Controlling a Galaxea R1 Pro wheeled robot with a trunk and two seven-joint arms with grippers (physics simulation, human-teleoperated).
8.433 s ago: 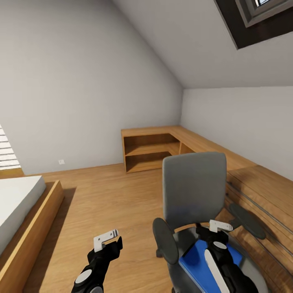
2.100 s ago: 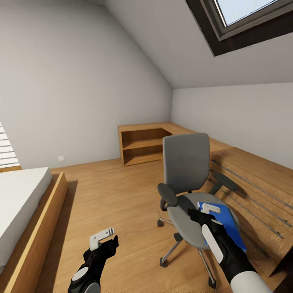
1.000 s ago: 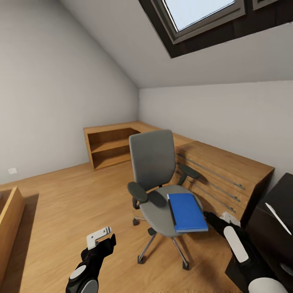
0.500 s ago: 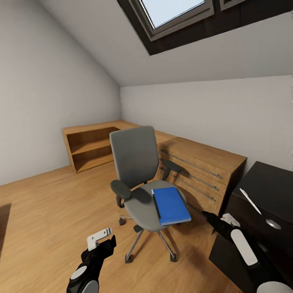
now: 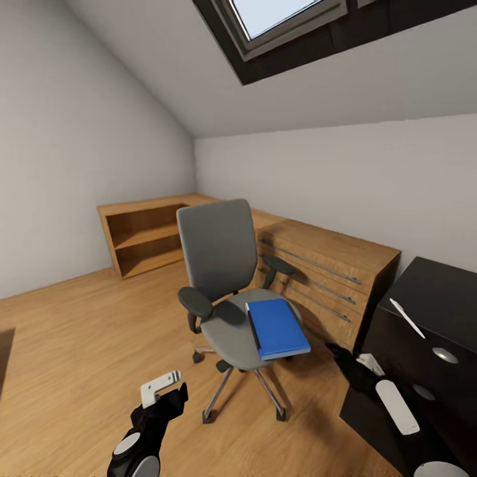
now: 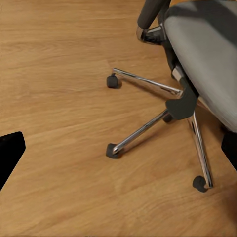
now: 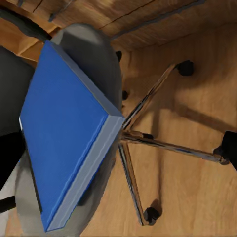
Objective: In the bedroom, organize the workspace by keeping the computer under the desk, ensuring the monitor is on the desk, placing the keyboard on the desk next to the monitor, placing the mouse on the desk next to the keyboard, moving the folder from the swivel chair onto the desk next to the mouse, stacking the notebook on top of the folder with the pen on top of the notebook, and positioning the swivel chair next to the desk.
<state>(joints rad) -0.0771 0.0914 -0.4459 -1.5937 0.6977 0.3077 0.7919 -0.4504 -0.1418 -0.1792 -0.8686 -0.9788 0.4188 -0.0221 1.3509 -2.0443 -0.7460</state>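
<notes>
Folder lies flat on the swivel chair seat, ungrasped, right gripper near it, jaw width unclear.

Folder not grasped, right arm near it.

The glossy black desk is cut off at the head view's 3 to 4 o'clock edge. A thin white object on it is too small to identify. The right gripper's jaw opening is unreadable. The dark-framed skylight is cropped at 12 o'clock.
</notes>
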